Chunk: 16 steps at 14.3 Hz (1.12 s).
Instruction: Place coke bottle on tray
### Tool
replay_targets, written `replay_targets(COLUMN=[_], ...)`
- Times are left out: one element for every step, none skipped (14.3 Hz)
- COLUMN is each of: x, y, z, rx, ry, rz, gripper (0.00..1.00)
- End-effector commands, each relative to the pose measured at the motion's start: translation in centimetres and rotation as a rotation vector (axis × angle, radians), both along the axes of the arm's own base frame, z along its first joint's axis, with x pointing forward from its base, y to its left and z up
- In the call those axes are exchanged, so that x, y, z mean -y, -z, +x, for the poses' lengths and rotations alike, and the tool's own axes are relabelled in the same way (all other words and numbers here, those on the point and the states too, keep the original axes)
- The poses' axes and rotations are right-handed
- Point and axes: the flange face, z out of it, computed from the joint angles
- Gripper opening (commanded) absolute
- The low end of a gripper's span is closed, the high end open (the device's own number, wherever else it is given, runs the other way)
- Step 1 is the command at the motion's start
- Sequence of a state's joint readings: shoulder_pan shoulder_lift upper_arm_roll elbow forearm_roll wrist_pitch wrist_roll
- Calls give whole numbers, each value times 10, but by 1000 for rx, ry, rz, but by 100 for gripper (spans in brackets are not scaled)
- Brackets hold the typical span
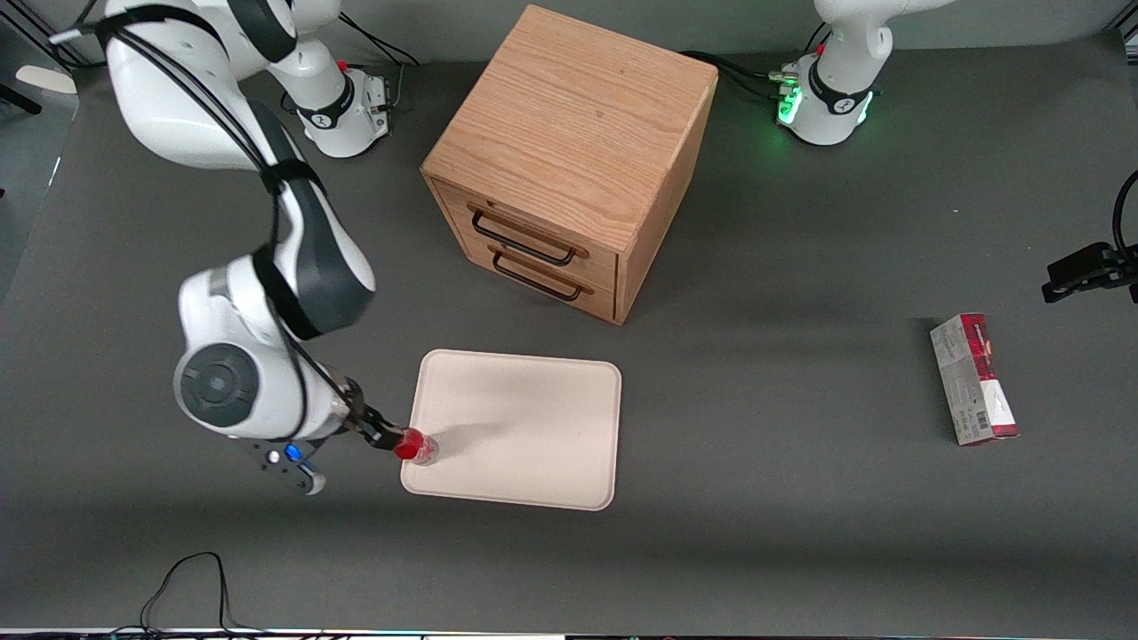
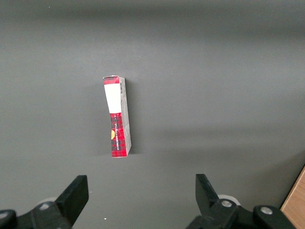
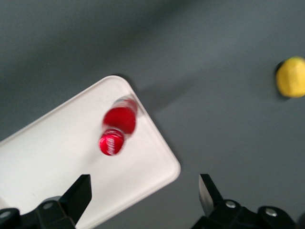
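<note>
Coke bottle (image 1: pixel 418 447): tiny, red cap, red label, clear base; standing on the tray (image 1: pixel 524 427) at the corner nearest the front camera on the working arm's side, just inside the rim. From the right wrist camera, bottle (image 3: pixel 117 126) seen almost cap-on, white script on the cap, leaning slightly in that view. Tray (image 3: pixel 57 157): flat, cream-beige, rounded corners, low rim. Gripper (image 1: pixel 384 436) well above the bottle at the tray's edge; jaws spread wide, holding nothing, both black fingers (image 3: pixel 76 198) clear of the bottle. Yellow lump (image 3: pixel 291 77) on the dark table, well apart from the tray. Wooden drawer cabinet (image 1: pixel 569 160) farther from the front camera than the tray. Red-and-grey carton (image 1: pixel 973 380) toward the parked arm's end.
</note>
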<state>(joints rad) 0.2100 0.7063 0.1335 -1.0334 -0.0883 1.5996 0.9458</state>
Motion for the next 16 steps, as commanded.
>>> replay_targets(x=[42, 60, 82, 98, 110, 121, 129, 139, 152, 159, 162, 163, 165, 169, 174, 178], y=[-37, -50, -64, -77, -89, -99, -104, -112, -116, -118, -123, -131, -143, -153, -161, -164], z=[-38, -50, -63, -76, -90, -105, -121, -137, -152, -165, -177, -189, -205, -217, -220, -209], rx=[-31, -39, -43, -41, -33, -27, -29, -21, -20, -22, -19, -10, 9, 32, 55, 91], ry=[-112, -158, -198, -235, -273, -302, -355, -405, -446, -492, -536, -564, -569, -567, -572, -564], rz=[-11, 2, 33, 60, 64, 61, 62, 65, 70, 76, 81, 80, 75, 70, 70, 70], gripper=[100, 100, 100, 100, 100, 100, 100, 100, 100, 100, 100, 100, 100, 100, 100, 100])
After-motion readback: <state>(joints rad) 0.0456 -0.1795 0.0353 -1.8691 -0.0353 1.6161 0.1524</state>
